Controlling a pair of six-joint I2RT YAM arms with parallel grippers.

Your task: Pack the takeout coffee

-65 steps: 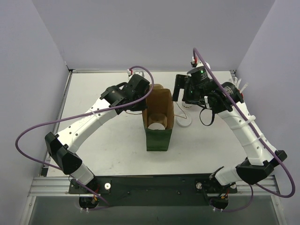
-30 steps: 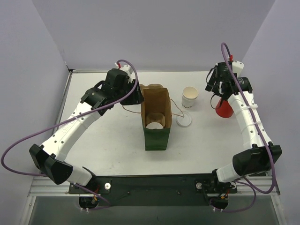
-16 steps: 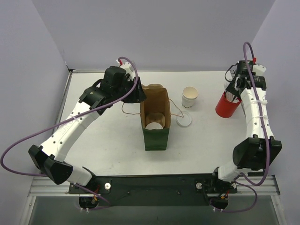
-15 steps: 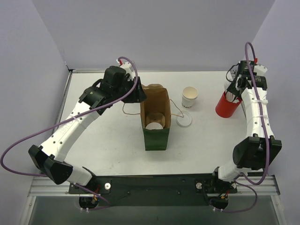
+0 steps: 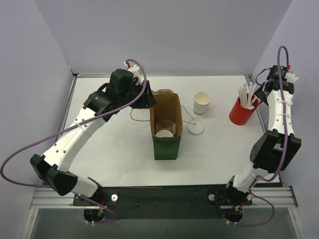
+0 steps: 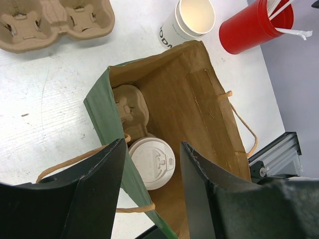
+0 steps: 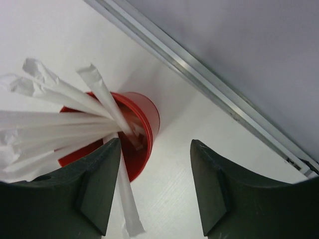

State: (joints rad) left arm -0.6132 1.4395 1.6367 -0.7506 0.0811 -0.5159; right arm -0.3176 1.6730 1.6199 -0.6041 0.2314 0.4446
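A green paper bag (image 5: 164, 142) stands open mid-table. Inside it sits one takeout coffee cup with a white lid (image 6: 152, 163) in a pulp carrier (image 6: 130, 107). A second white cup (image 5: 201, 103) stands lidless to the right of the bag, and a loose lid (image 5: 196, 128) lies in front of it. My left gripper (image 6: 152, 144) is open at the bag's left rim; its fingers straddle the green wall, one outside and one inside. My right gripper (image 7: 155, 144) is open at the far right, beside the red cup of sticks (image 7: 134, 129). One stick (image 7: 127, 199) lies along its left finger.
A second pulp carrier (image 6: 55, 22) lies on the table behind the bag. The red cup (image 5: 242, 110) stands near the right wall. The metal rail (image 7: 224, 94) of the table's far right edge runs close past the right gripper.
The right arm has swung from near the lidless cup to the far right corner by the red cup, and its jaws have narrowed. The left arm has hardly moved.
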